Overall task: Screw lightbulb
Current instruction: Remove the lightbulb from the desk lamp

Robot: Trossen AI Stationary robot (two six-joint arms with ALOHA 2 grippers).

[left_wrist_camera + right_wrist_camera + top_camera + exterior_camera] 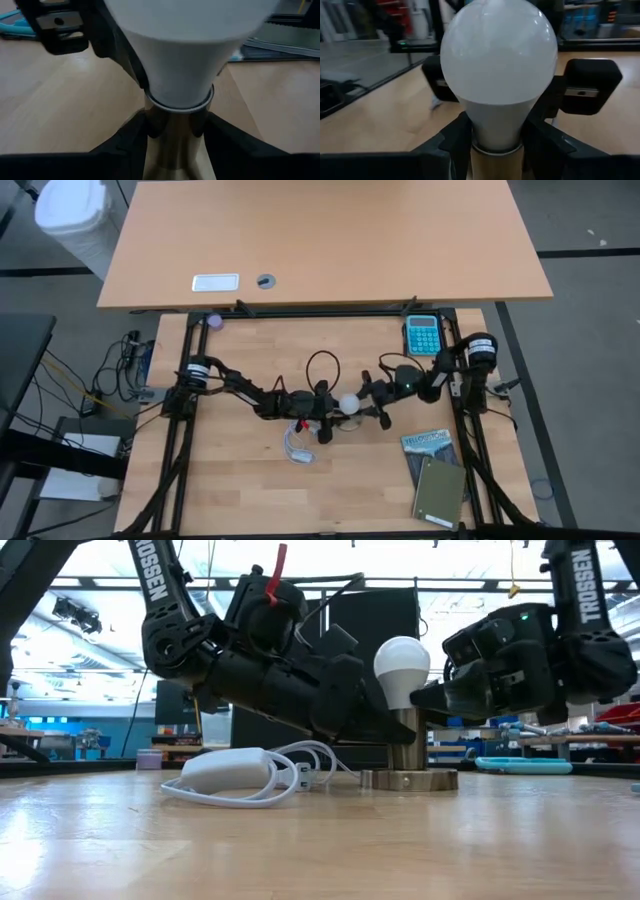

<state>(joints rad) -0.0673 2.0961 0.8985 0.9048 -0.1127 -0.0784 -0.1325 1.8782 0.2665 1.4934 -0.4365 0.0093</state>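
Bulb [401,667] upright in socket [407,753] near surface [240,480] centre, globe up, neck seated at socket collar. Socket stands on round metal base, white cord [298,442] with inline switch lying at about 7 o'clock from it.

Left gripper [175,145] at 9 o'clock of socket, low. Jaws narrow, closed on socket barrel just under bulb neck; reads as bracing the socket against turning.

Right gripper [492,132] at 3 o'clock of bulb. Jaws closed on bulb's tapered white neck, just above collar, globe standing free above fingers [455,137].

Handling, judged:
- Light; no real load on jaws.
- Globe smooth, frosted, rounded: slippery, and jaws would tend to ride up or off the curve.
- Shell likely thin and brittle: moderate squeeze only, no side load.
- Neck stiffer and straighter-sided than globe: better hold, close to thread axis, so twist transmits with little tilt.
- Best kept square to socket; tilt risks cross-threading.
- Base not fixed to surface as far as visible; would spin or slide without left hold.

How far threads are engaged: cannot tell, screw base hidden inside collar.

Calculator [421,333] at 1 o'clock and notebooks [435,478] at 4 o'clock, well apart.
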